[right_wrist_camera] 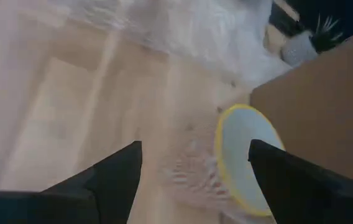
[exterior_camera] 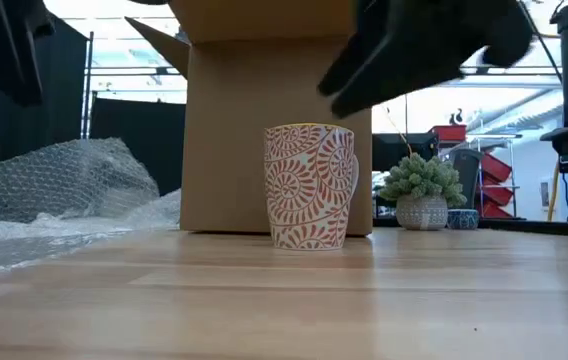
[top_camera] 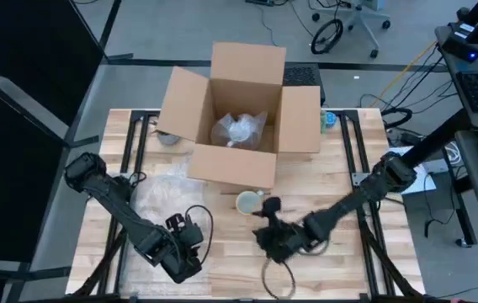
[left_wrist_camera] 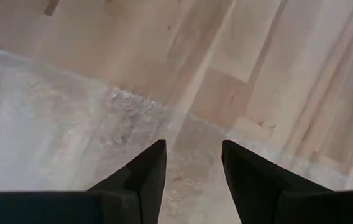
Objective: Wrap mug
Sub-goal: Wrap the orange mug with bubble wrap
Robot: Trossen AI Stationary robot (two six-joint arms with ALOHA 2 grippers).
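Beside the mug (exterior_camera: 310, 186): right gripper (right_wrist_camera: 195, 174) spread wide, reaching in; left gripper (left_wrist_camera: 193, 163) parted over wrap (top_camera: 161, 190) (next, close on mug)

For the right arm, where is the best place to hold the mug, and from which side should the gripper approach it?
Probably by the rim wall, coming straight down from above. The mug stands upright on the table, mouth open, close in front of the cardboard box, which blocks one side. The right gripper, fingers open, already hangs near it. Its handle is small; one finger inside and one outside the rim seems safer.
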